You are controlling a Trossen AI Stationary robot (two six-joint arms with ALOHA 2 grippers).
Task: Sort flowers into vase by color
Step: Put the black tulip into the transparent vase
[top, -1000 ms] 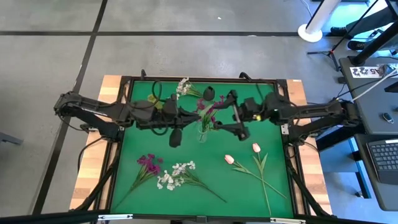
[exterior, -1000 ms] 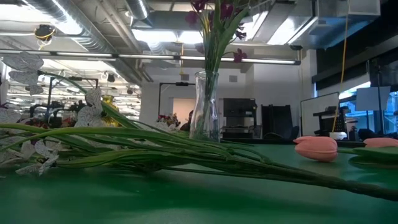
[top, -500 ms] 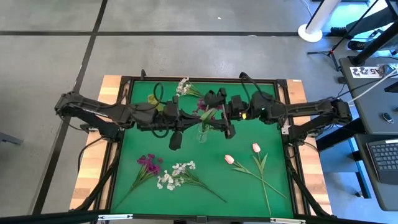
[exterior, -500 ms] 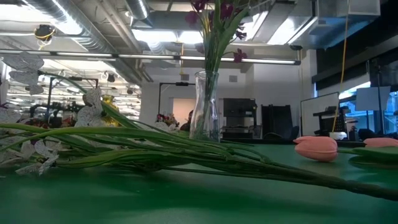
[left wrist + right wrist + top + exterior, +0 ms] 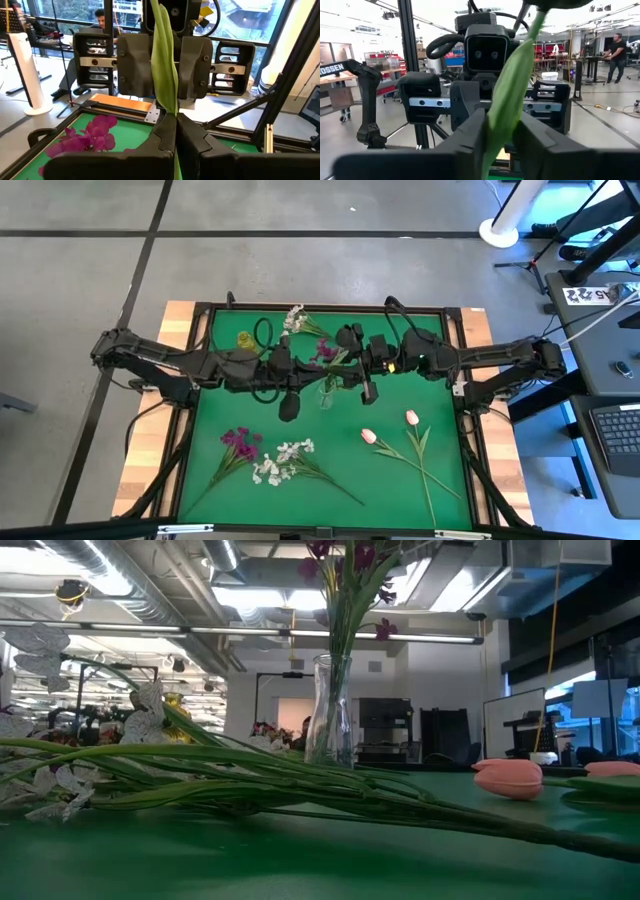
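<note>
- The glass vase [image 5: 325,393] stands near the middle of the green table [image 5: 210,440] and already carries a magenta spray [image 5: 328,352] whose blossoms rise above its mouth.
- Both arms meet over the vase. The left hand [image 5: 176,131] is pinched tight on a green leaf or stem [image 5: 164,55] that runs up between its fingers; the right hand [image 5: 496,132] is still closing on a green leaf [image 5: 512,90], facing the left one across the vase.
- Still lying on the table, on the near side of the vase: a second magenta sprig [image 5: 238,442], a white cluster [image 5: 285,460] beside it, and two pink tulips [image 5: 390,430] off toward the right arm's side. Another white cluster [image 5: 296,318] lies beyond the vase.
- Handling, as I judge it: these flowers look light, with thin springy stems and soft, floppy leaves. A leaf will bend and slide in a grip, so the stem proper, low down and clear of the blossoms, is the better place to hold.
- The vase looks narrow and tall, so a sideways tug on a stem could tip it.
</note>
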